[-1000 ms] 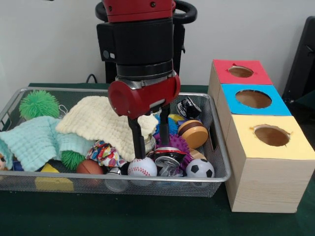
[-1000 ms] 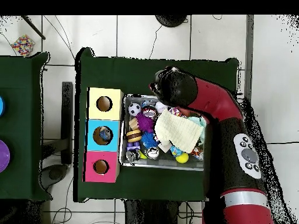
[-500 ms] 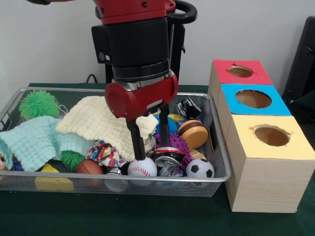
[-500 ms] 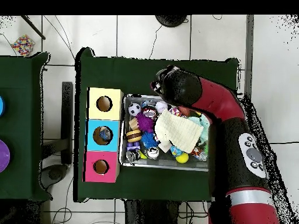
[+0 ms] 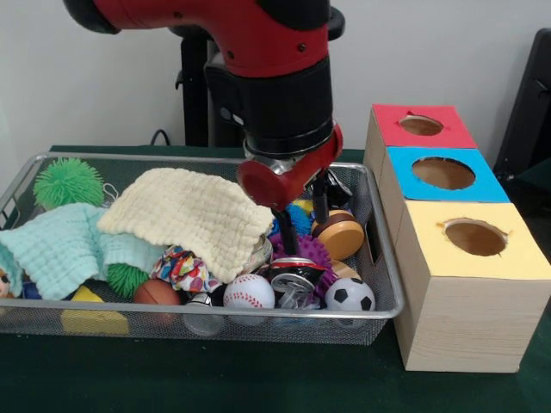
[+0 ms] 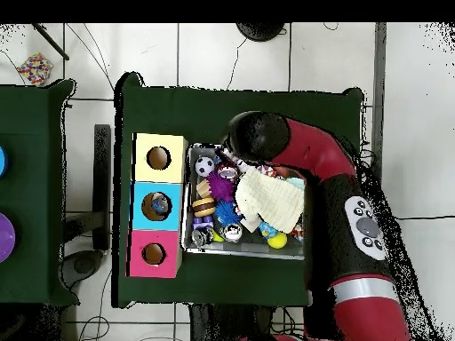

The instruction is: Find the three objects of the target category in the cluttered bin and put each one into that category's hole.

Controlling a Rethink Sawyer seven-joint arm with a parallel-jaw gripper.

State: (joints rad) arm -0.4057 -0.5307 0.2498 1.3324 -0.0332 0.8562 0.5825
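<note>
A wire bin (image 5: 386, 258) holds a jumble of toys. Along its front lie a baseball (image 5: 249, 292), a soccer ball (image 5: 349, 296) and a brown ball (image 5: 157, 292). My gripper (image 5: 305, 236) hangs open over the purple spiky ball (image 5: 315, 251) and a crushed can (image 5: 296, 274), with nothing between its fingers (image 5: 282, 231). A wooden yo-yo (image 5: 338, 234) sits just right of it. In the overhead view the arm (image 6: 258, 138) covers the gripper; the soccer ball (image 6: 205, 166) shows beside it.
A yellow cloth (image 5: 189, 215) and a mint cloth (image 5: 60, 245) cover the bin's left half, with a green spiky ball (image 5: 69, 181) behind. Right of the bin stand the red box (image 5: 420, 126), blue box (image 5: 443, 174) and yellow box (image 5: 478, 241), each with a hole.
The gripper has moved right from over the baseball to over the purple spiky ball and can, and sits slightly farther back. The baseball stays in place.
</note>
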